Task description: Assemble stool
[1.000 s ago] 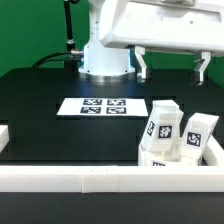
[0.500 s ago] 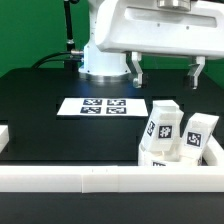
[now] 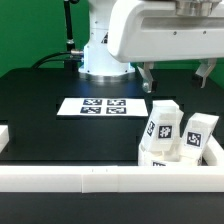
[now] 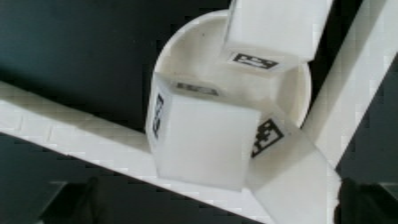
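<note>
The gripper [image 3: 176, 75] hangs open and empty; the stool legs [image 3: 177, 133] stand upright directly below it, clustered on the seat [image 4: 178, 60] at the near-right rail [image 3: 100, 180] corner.

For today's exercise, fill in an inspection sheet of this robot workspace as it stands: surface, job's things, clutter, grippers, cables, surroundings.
Surface: black table, with the marker board lying flat on it.
Job's things: tagged white stool legs standing bunched at the exterior view's right, by the white border rail; the round seat shows behind them in the wrist view.
Clutter: nothing seen.
Grippers: gripper open above the legs, fingers apart, holding nothing.
Cables: black cable running along the table's far edge.
Surroundings: robot base behind the board.
</note>
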`<action>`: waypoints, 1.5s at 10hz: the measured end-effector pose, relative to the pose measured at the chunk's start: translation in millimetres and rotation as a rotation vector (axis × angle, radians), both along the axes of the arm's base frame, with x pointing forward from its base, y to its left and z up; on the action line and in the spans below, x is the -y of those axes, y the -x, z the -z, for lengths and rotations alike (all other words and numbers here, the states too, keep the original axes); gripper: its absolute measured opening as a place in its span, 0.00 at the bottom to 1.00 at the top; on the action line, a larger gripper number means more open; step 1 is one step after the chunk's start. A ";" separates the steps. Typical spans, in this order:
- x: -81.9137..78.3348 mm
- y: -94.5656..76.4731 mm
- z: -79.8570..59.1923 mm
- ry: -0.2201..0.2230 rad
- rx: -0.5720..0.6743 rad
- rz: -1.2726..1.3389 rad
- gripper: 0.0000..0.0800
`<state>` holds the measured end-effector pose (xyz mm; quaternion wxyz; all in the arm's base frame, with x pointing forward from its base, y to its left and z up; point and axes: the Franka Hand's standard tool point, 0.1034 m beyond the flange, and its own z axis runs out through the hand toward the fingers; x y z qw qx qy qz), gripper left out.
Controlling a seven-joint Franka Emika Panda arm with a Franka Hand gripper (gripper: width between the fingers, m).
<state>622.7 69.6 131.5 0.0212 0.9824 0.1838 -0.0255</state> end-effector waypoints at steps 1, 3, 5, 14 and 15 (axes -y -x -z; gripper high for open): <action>0.3 0.0 0.5 0.000 0.000 -0.004 0.81; 0.4 -2.9 1.0 0.003 -0.014 -0.302 0.81; 4.8 -5.0 0.9 0.009 -0.028 -0.550 0.81; 27.8 -18.1 8.2 0.077 -0.129 -1.372 0.81; 22.4 -17.0 13.8 0.071 -0.134 -1.380 0.81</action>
